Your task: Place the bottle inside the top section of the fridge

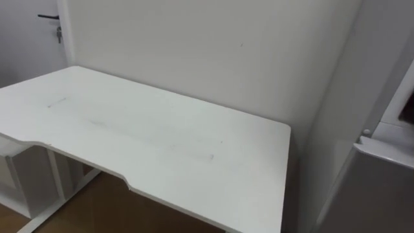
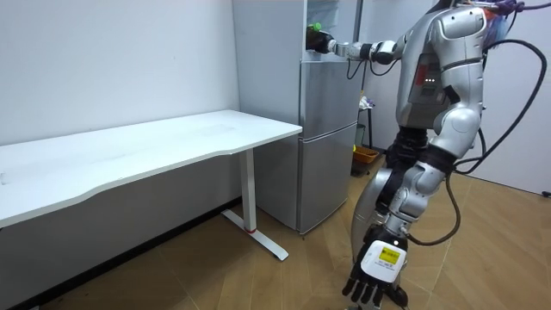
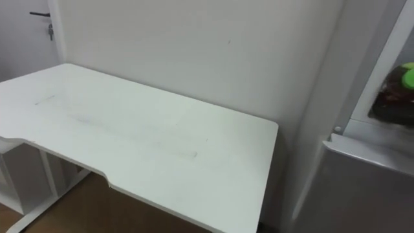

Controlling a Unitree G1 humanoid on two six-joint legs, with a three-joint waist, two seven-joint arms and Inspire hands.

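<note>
At the front edge of the upper fridge [image 2: 341,17], holds the bottle [image 3: 396,90] in the right hand [image 2: 327,45], fingers seemingly curled round it. Hangs the left hand [image 2: 379,271] low by the floor, fingers relaxed, well apart from the bench [image 1: 162,142]. Looks nearly done: remains to set down, release and withdraw.

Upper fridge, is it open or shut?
Open. The right hand reaches into the upper fridge, where a green-capped bottle shows inside.
</note>
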